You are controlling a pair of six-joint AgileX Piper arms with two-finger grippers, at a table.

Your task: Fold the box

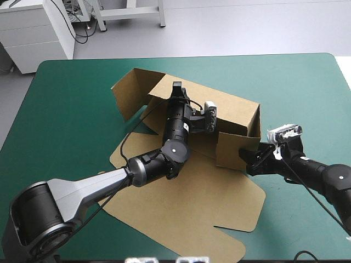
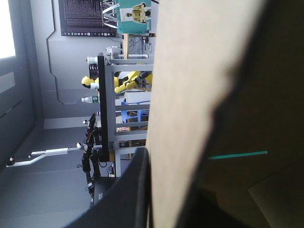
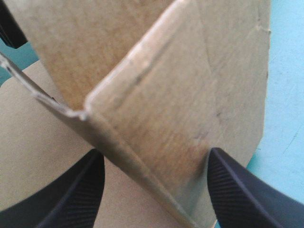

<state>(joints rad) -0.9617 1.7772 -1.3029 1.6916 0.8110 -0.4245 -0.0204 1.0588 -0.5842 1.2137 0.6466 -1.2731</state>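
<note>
The box (image 1: 189, 205) sits mid-table (image 1: 66, 104): plain brown board, matte. Its near half lies flat with rounded corners, its far half stands up as walls. The left gripper (image 1: 176, 87) is up on the far wall's top edge, pinched onto that sheet, one black finger (image 2: 126, 194) flat against the pale board. The right gripper (image 1: 254, 162) is at the near right wall, spread wide, its ribbed fingers (image 3: 235, 190) either side of a creased, scuffed corner fold.

The left arm (image 1: 93, 189) is grey and tapered, with black joints. The black right arm (image 1: 321, 174) bears a white dot.
</note>
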